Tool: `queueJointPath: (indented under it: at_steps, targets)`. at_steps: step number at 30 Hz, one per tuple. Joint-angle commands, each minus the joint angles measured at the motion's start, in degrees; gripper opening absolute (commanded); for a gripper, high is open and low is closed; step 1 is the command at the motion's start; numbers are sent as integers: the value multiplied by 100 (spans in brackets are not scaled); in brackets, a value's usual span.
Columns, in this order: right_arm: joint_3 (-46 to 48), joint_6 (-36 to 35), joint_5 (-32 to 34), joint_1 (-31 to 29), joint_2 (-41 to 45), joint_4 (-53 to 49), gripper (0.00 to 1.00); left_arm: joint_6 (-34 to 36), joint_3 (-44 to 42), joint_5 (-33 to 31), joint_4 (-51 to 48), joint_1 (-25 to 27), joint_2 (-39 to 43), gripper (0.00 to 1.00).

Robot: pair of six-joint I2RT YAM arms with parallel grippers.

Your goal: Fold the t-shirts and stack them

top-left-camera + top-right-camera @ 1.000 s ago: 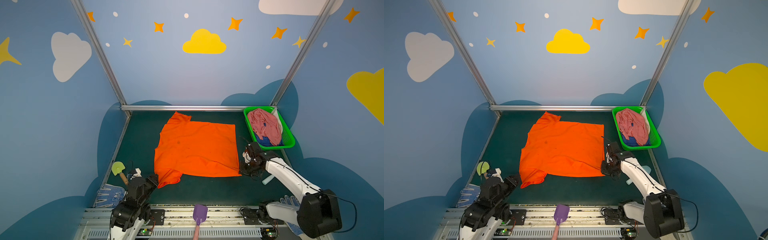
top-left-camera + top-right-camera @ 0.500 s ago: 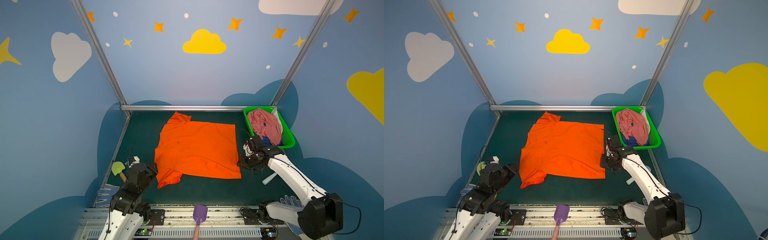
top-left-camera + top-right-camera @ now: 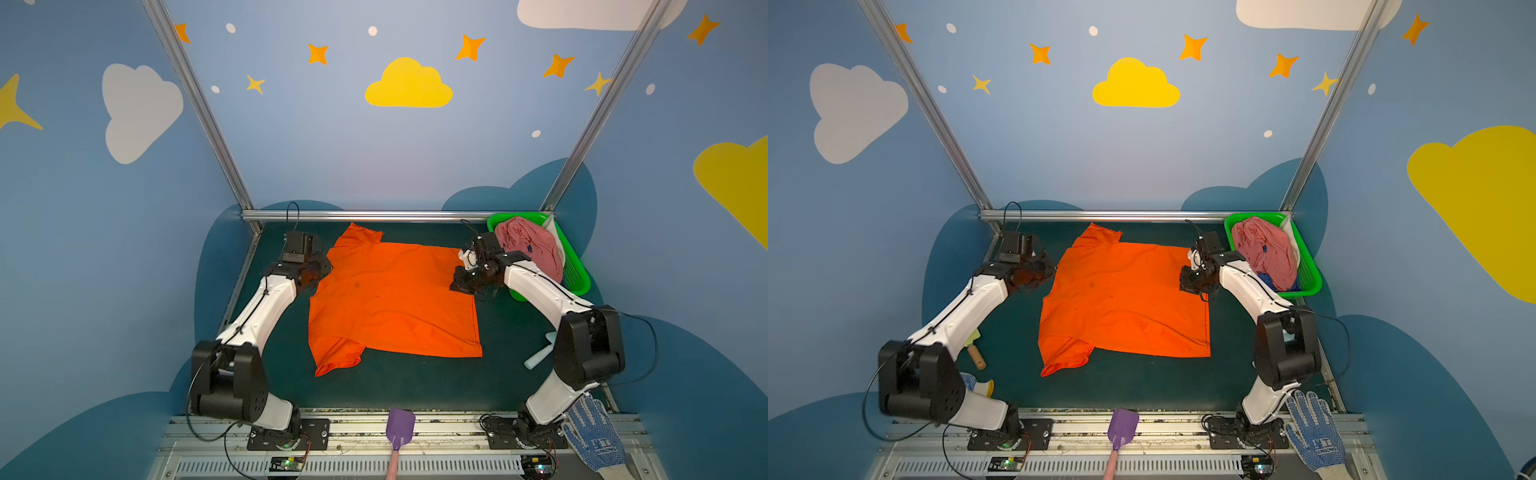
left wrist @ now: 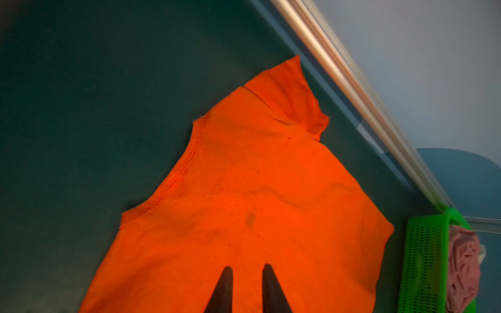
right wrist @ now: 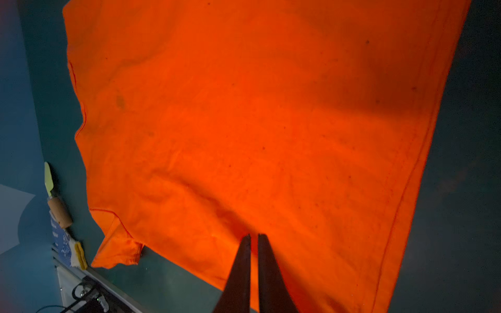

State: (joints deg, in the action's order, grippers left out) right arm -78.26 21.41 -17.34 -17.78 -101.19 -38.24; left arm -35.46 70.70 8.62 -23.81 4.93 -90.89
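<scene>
The orange shirt (image 3: 390,303) lies spread flat in the middle of the dark green tabletop (image 3: 395,386). Its collar edge faces left, one sleeve points toward the back rail, and the other sleeve is crumpled at the front left.

The left gripper (image 4: 248,268) hangs over the shirt's left edge near the collar. Its two fingers are a little apart, and flat orange cloth shows between them.

The right gripper (image 5: 252,235) is at the shirt's right edge, near the back corner. Its fingers are almost pressed together with a thin sliver of orange between them, and the cloth lies flat below the tips, so it is not pinching the shirt.

At the back right of the tabletop sits a green basket (image 3: 578,274), with the pink shirt (image 3: 528,245) heaped in it. A bit of the blue shirt (image 3: 1271,282) shows beneath the pink one.

A blue-dotted glove (image 3: 594,432) lies on the front rail by the right arm's base.
</scene>
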Motion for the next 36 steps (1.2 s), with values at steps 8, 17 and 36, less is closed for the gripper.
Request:
queueJointPath:
  at_steps: [8,17,36]
  targets:
    - [-843,-260,108,224,-1408,-263,15,156,1859,1459,434,-327,-2812,15]
    - [-1169,-195,313,362,-2028,-455,17,-324,2010,1381,782,-653,-3708,11]
    - [-2124,-163,369,365,-2822,-1016,23,-971,-104,626,851,-836,-2736,11]
